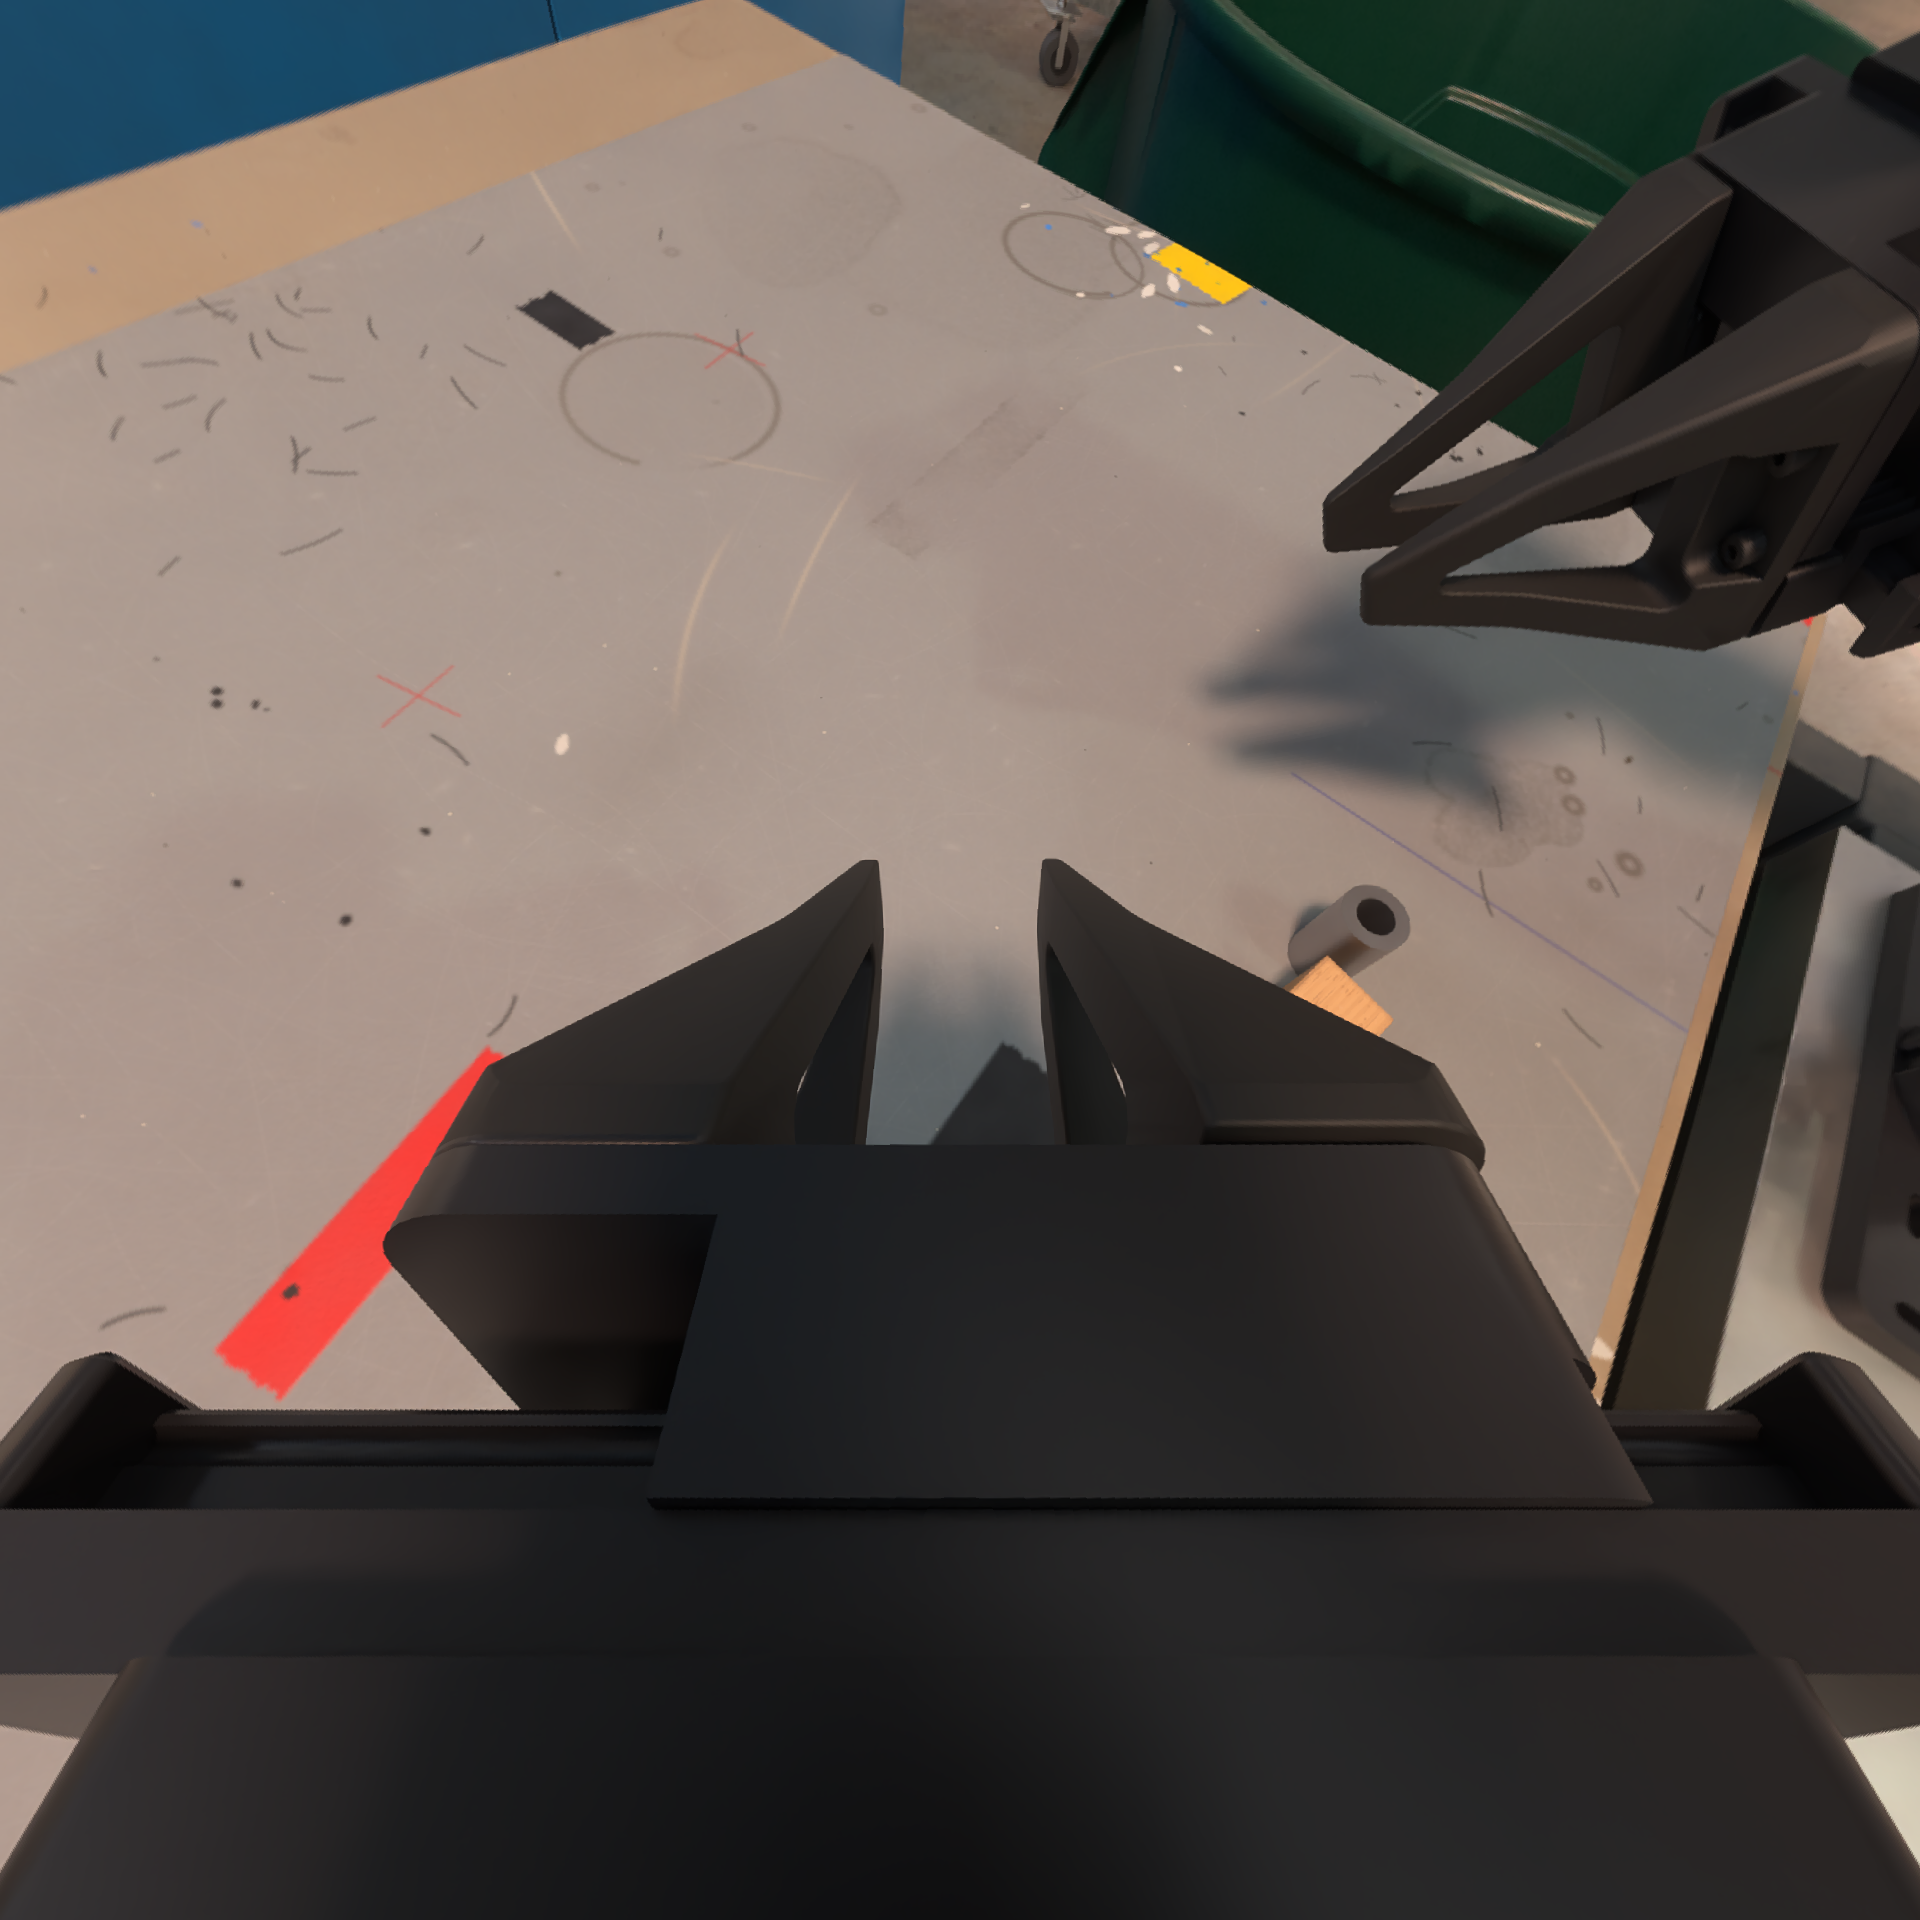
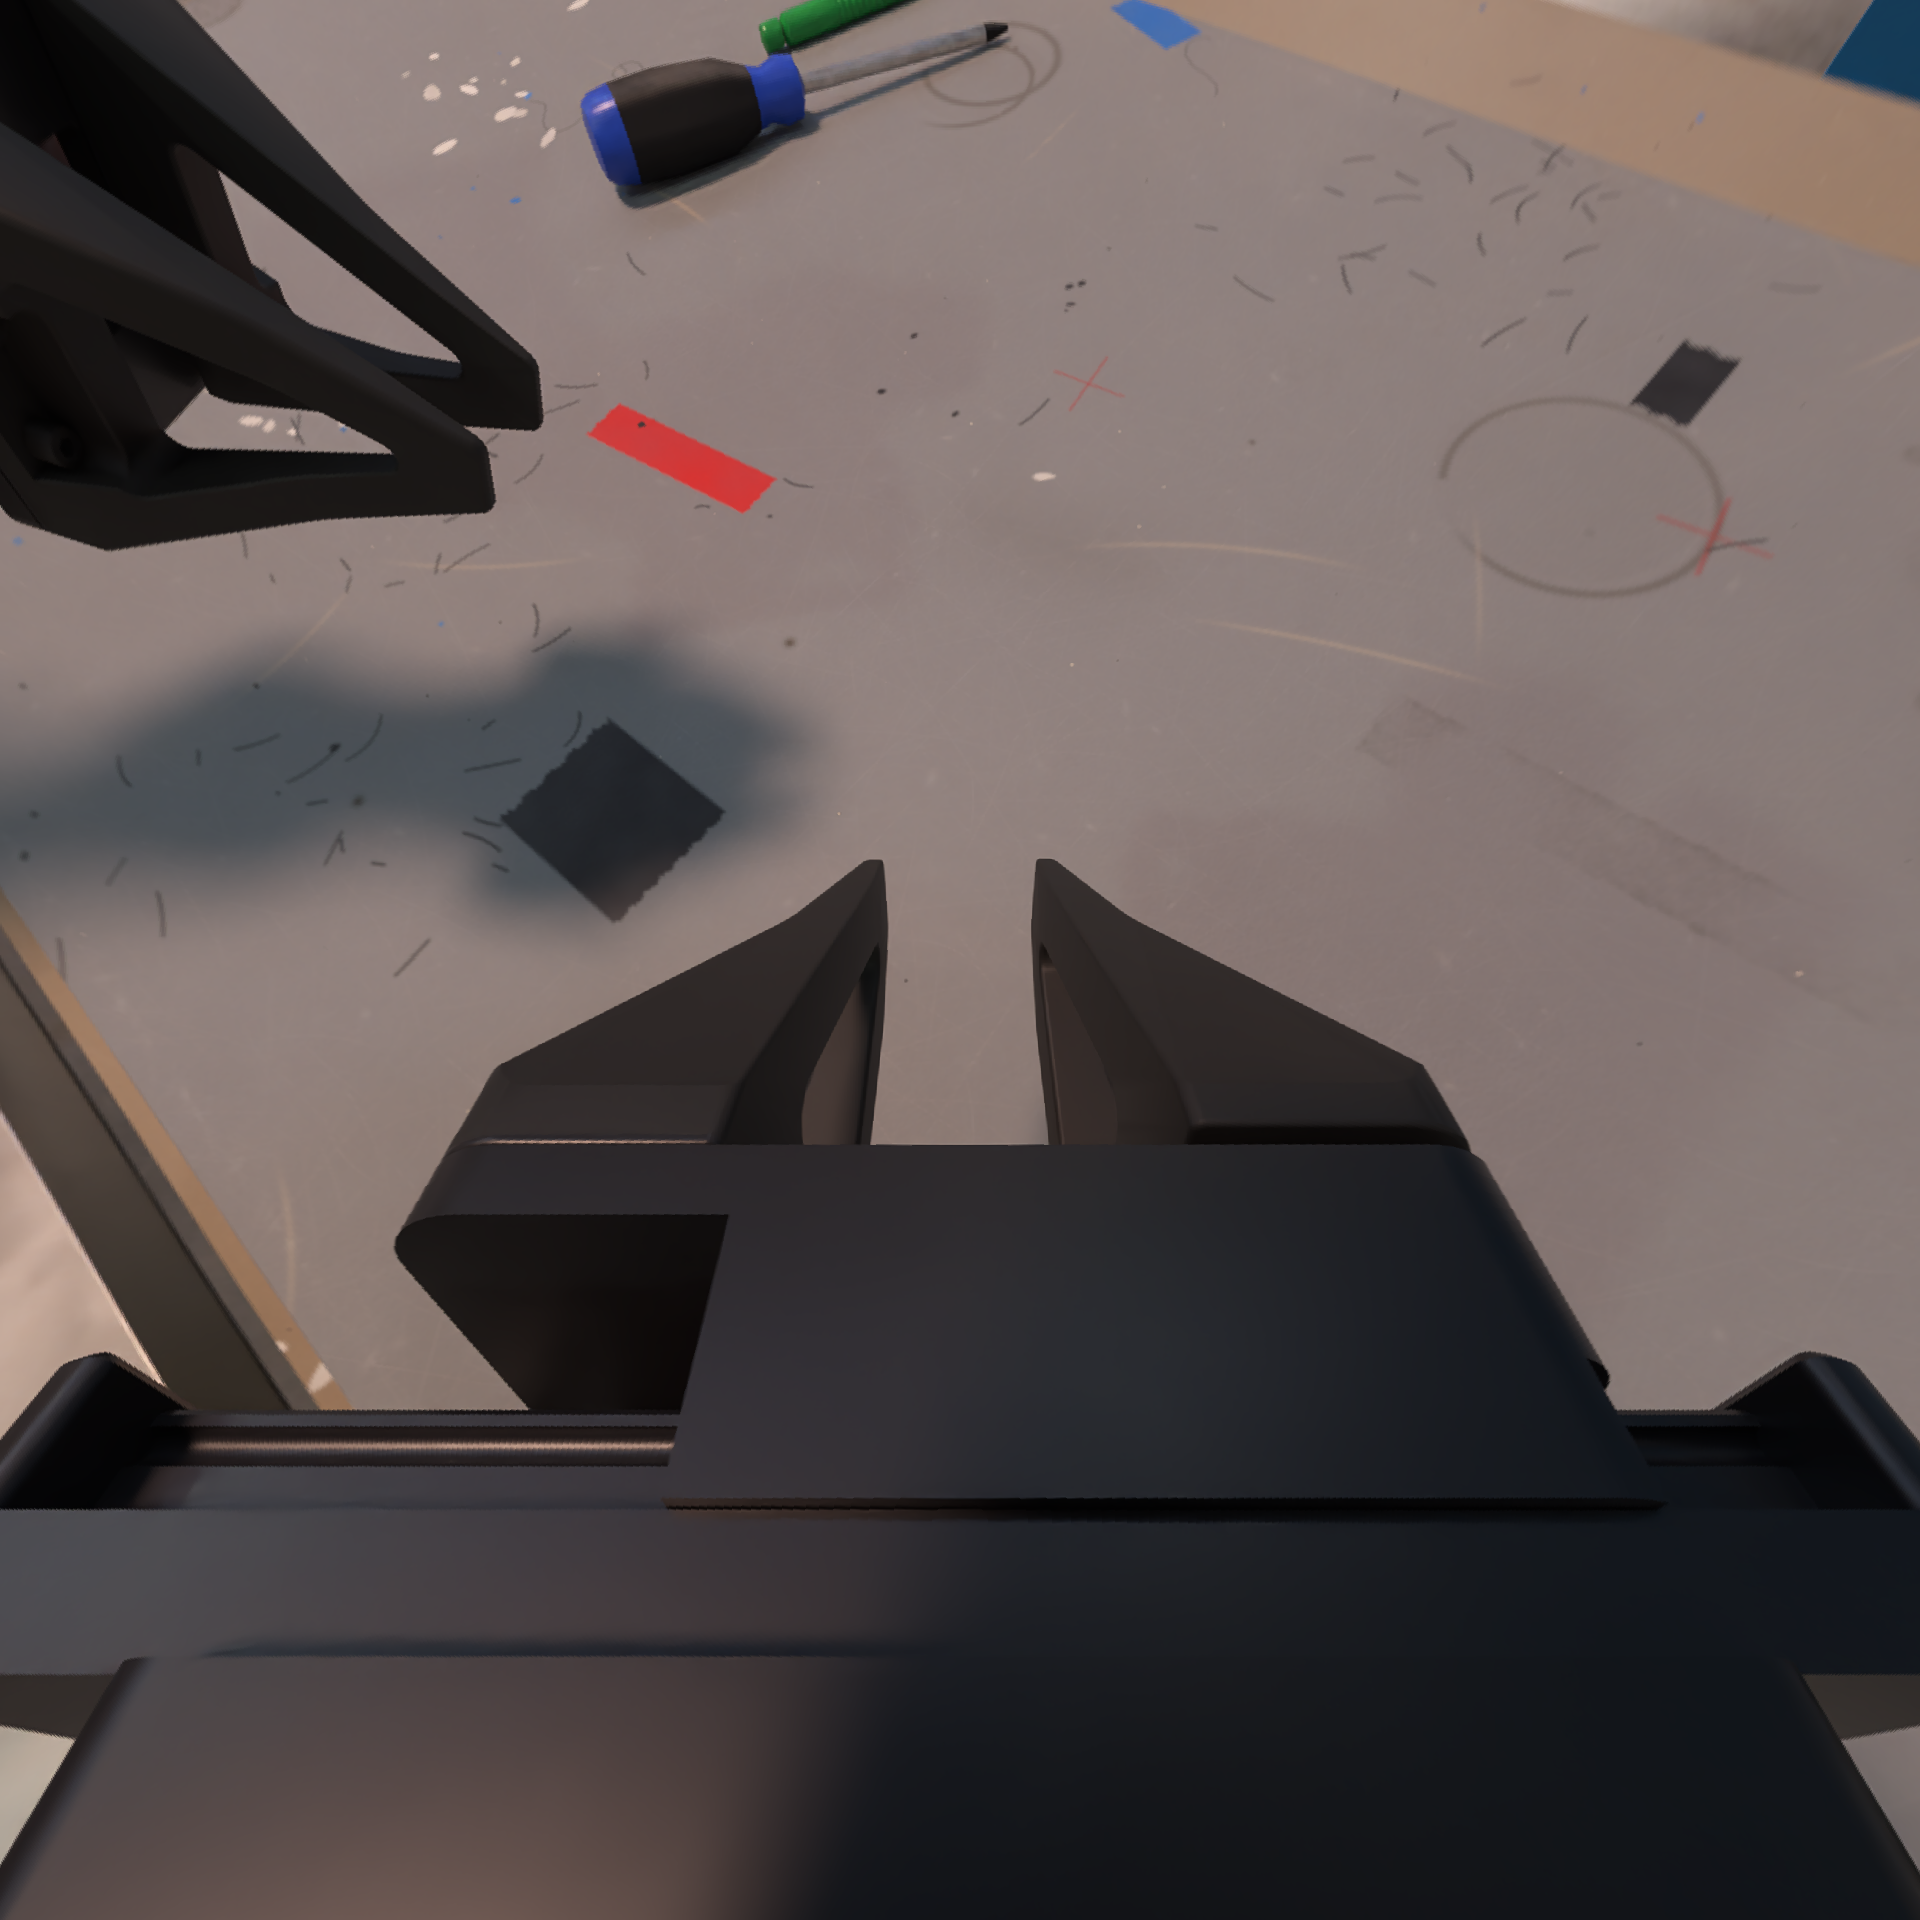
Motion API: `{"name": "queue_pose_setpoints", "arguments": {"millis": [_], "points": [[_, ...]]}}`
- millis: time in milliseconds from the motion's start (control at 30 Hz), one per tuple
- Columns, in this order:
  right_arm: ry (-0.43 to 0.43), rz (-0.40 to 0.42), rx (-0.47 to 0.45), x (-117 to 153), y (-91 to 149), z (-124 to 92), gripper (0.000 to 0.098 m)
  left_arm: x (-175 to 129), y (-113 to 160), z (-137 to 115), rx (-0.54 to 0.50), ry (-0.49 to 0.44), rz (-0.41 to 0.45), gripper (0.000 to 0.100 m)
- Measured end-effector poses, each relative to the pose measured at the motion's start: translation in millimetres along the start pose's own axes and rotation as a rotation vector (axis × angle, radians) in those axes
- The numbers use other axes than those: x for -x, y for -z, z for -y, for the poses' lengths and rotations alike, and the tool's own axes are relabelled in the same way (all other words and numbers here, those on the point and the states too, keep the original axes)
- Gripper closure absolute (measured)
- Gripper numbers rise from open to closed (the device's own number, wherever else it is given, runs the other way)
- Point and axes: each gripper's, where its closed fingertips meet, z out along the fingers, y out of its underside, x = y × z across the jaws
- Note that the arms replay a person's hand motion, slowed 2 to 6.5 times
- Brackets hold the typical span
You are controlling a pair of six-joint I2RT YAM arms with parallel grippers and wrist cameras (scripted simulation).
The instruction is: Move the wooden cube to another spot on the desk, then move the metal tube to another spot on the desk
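Both grippers hang over the desk with nothing in them. From where I stand, the left gripper point(image 1: 960, 883) has its two fingers a modest gap apart, bare desk showing between them, and the right gripper point(image 2: 958, 883) looks much the same, part-open and holding nothing.

The wooden cube point(image 1: 1340, 995) sits near the right-hand edge of the desk, half hidden behind the left gripper's finger, and the metal tube point(image 1: 1351, 930) lies just behind it, touching or very nearly so; I can't tell which.

That closeness is what worries me. The cube is meant to go first, and fingers closing on it could easily nudge the tube, which looks round enough to roll, with the desk edge close by. The finger gap also looks narrow for the cube, so I'd guess it needs widening before a descent. The right gripper hovers above that same corner, so the two arms could crowd each other if both reach in.

The desk point(image 1: 935, 644) is grey and well used, scuffed with pen marks, drawn circles, red crosses and paint flecks. Strips of tape are stuck on it: red tape point(image 2: 681, 458), black tape point(image 2: 613, 818) and a yellow patch point(image 1: 1203, 272). A blue-and-black screwdriver point(image 2: 717, 104) lies at the far side beside a green-handled tool point(image 2: 821, 21). Beyond the desk I see a dark green bin point(image 1: 1351, 156) and blue panels.
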Motion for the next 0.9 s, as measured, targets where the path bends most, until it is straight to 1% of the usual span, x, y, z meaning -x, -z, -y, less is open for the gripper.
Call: {"name": "queue_pose_setpoints", "arguments": {"millis": [100,233,333,400,500,633,800,900], "points": [[0.079,-0.024,-0.017,4.4,4.1,-1.8,0.0775,-6.0,3.7,-4.3,-0.01,-0.058,0.002,0.076],[0.209,-0.052,-0.038,12.1,12.5,-4.1,0.0779,-16.3,11.5,-8.9,-0.015,-0.143,-0.013,0.078],[0.287,-0.062,-0.057,18.9,20.2,-8.8,0.0775,-26.1,18.3,-11.2,-0.035,-0.194,-0.041,0.08],[0.323,-0.057,-0.07,23.8,25.5,-13.4,0.0771,-33.6,22.9,-14.1,-0.048,-0.223,-0.068,0.081],[0.358,-0.027,-0.085,32.8,33.0,-21.5,0.0761,-44.7,29.8,-21.2,-0.057,-0.264,-0.112,0.082],[0.377,0.044,-0.092,47.3,40.6,-36.1,0.0756,-58.7,37.8,-33.2,-0.055,-0.33,-0.166,0.082],[0.422,0.108,-0.09,62.3,46.8,-54.8,0.0756,-71.6,44.8,-51.9,-0.033,-0.441,-0.203,0.081],[0.462,0.135,-0.073,68.7,48.9,-66.2,0.0749,-77.5,46.6,-64.0,-0.003,-0.498,-0.222,0.078]]}}
